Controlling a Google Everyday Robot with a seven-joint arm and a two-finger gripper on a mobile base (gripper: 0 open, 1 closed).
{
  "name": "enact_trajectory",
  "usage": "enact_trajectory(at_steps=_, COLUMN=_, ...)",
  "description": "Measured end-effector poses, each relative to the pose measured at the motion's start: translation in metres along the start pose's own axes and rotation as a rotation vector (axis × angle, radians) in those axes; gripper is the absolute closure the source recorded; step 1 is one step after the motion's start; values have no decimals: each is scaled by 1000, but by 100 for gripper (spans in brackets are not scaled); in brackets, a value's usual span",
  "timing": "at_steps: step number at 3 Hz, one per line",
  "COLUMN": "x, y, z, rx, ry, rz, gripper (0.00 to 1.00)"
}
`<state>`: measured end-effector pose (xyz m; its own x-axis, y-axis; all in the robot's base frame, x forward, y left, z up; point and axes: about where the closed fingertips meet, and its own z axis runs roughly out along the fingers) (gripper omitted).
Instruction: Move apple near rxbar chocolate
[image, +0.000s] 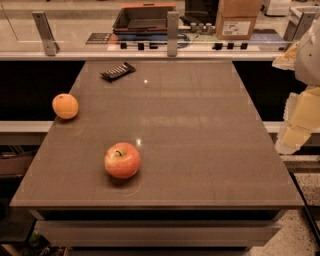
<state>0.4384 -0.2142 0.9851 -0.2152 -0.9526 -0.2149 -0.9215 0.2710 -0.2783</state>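
Note:
The red apple (122, 160) with a yellowish patch around its stem sits on the brown table (200, 130), front left of centre. The rxbar chocolate (117, 71), a flat dark bar with pale markings, lies at the far left of the table near the back edge. My gripper (295, 132) hangs with the pale arm beyond the table's right edge, far from both the apple and the bar, with nothing seen in it.
A plain orange fruit (65, 106) rests at the table's left edge, between the apple and the bar. Behind the table runs a counter with a glass rail, a dark tray (145, 19) and a cardboard box (237, 20).

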Motion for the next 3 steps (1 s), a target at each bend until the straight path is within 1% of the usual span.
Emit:
enact_trajectory(at_steps=1, x=0, y=0, z=0, rx=0, ry=0, rz=0, gripper=0)
enact_trajectory(at_steps=2, x=-5, y=2, z=2, rx=-2, ry=-18, rz=-2, gripper=0)
enact_trajectory(at_steps=3, x=-22, y=10, z=14, rx=-32, ry=-94, rz=-8, gripper=0)
